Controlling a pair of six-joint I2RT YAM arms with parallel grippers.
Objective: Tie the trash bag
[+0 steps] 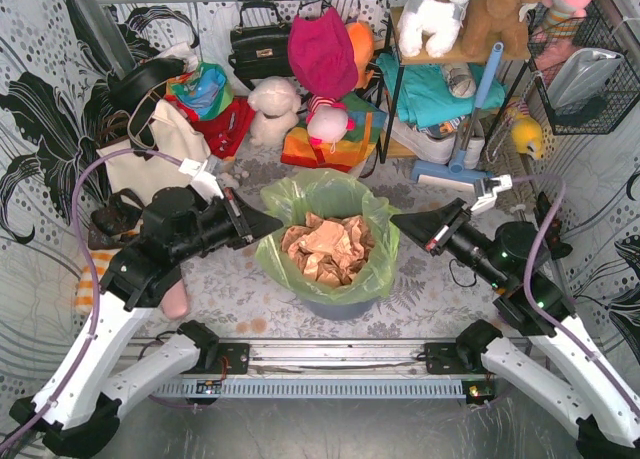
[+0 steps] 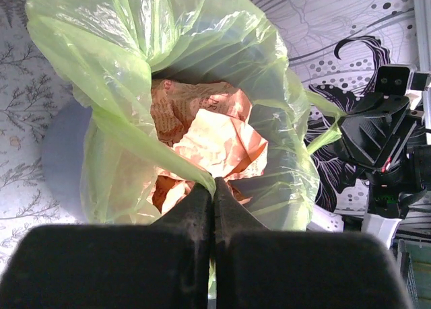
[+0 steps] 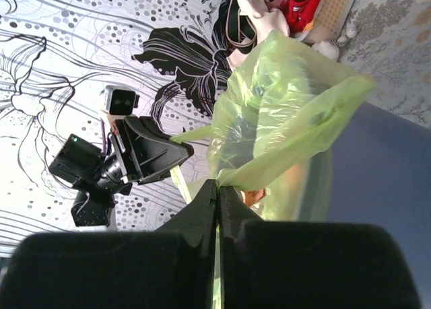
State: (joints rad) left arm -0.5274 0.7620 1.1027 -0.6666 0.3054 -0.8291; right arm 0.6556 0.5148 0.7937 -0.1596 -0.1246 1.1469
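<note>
Green trash bag [image 1: 330,194] | left end effector [image 1: 278,222]: pinches rim | right end effector [image 1: 395,219]: pinches rim

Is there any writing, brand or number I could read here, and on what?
None is readable.
The crumpled paper in the trash bag bears faint print, too blurred to read.
The black handbag has a small gold plate, too small to read.

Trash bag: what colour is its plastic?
The trash bag is translucent light green; the left wrist view shows it best.
</note>
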